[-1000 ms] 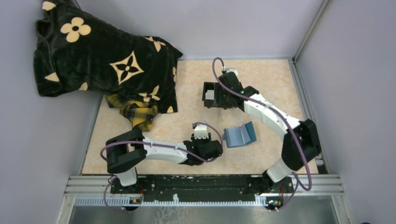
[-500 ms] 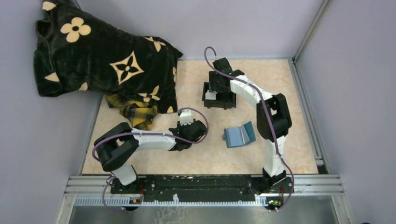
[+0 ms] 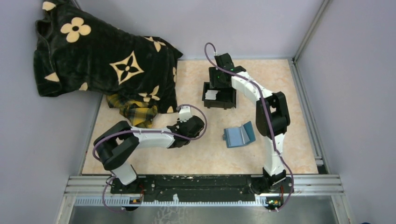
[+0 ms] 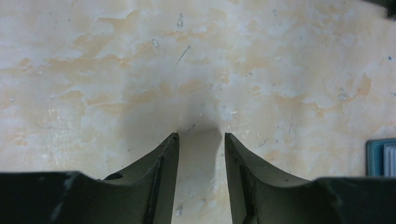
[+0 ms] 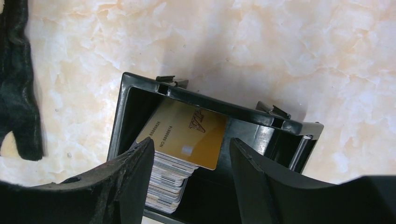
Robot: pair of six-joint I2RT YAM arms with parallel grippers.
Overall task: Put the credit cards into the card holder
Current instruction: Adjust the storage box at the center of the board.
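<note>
Credit cards: from the top view, stacked in the black box at the far side of the table; right gripper held directly above, left gripper well apart, so the right arm is judged nearer. Card holder lies open between the arms.
Left wrist view: fingers spread, nothing held, card holder at the right edge.
Right wrist view: fingers spread and empty over the stack; the gold top card appears to lie with its long axis across the gap
</note>
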